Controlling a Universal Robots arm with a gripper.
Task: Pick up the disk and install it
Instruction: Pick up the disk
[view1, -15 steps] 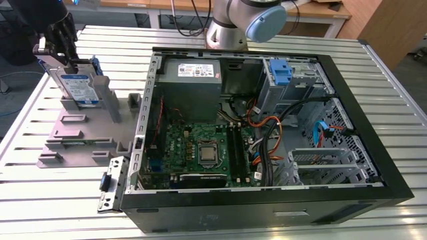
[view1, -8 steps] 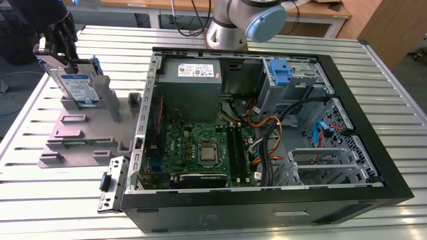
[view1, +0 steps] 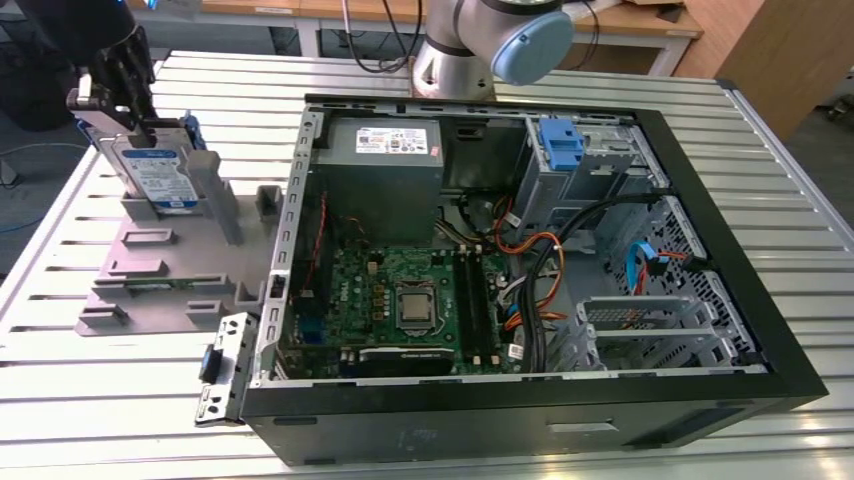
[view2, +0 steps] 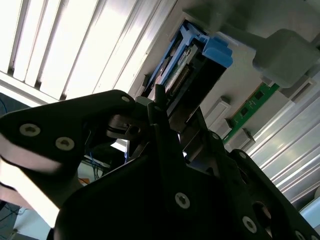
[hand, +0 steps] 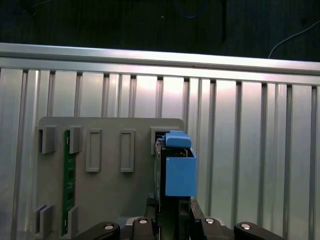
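Note:
The disk (view1: 160, 172), a silver-grey drive with a white-and-blue label in a blue bracket, stands on edge in a slot of the grey holder (view1: 147, 270) on the exterior view's left. My gripper (view1: 120, 120) is at the disk's upper end. In both wrist views the black fingers (hand: 192, 205) press against either side of the disk (hand: 180, 175), so the gripper (hand: 172, 207) is shut on it. The second wrist view shows the disk's (view2: 190, 65) blue tab beyond the gripper (view2: 172, 125). Its lower edge still sits in the holder.
An open computer case (view1: 787, 330) lies in the middle of the slatted metal table (view1: 80, 400). It holds a drive bay with a blue latch (view1: 563, 150), a power supply (view1: 380, 150) and cables. A green memory stick (hand: 66, 175) sits in the holder. The arm's base (view1: 461, 50) stands behind the case.

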